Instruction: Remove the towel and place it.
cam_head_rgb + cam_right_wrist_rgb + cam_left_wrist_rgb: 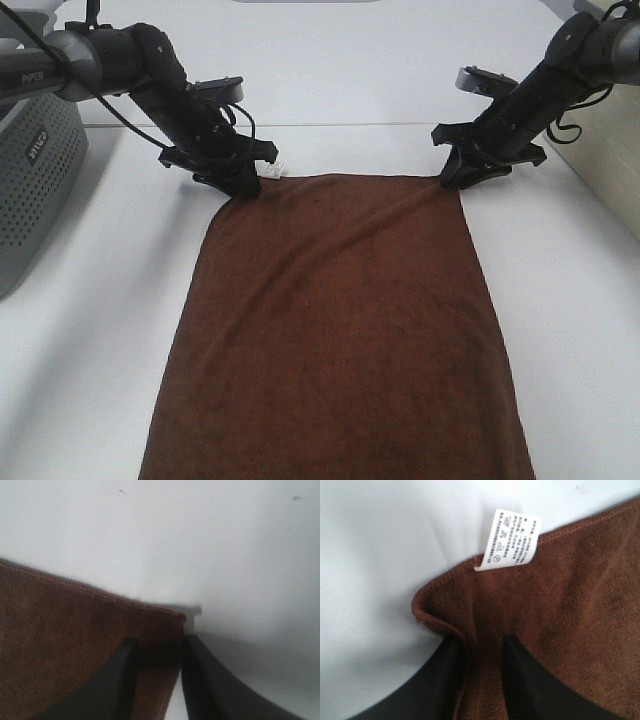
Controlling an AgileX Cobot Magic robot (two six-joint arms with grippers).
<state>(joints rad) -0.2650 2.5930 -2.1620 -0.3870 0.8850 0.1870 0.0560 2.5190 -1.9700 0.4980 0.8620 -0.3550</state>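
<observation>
The dark brown towel (340,330) lies flat on the white table, its long side running toward the front edge. Its small white tag (274,171) sits at the far left corner and shows clearly in the left wrist view (508,540). My left gripper (243,186) is closing on the towel's far left corner (480,645); cloth is between its black fingers (447,680). My right gripper (452,180) is closing on the far right corner (160,650), the fabric between its fingers (200,680).
A grey perforated basket (35,190) stands at the left edge of the table. A beige wall or panel (615,160) borders the right side. The white table (340,90) continues behind the towel.
</observation>
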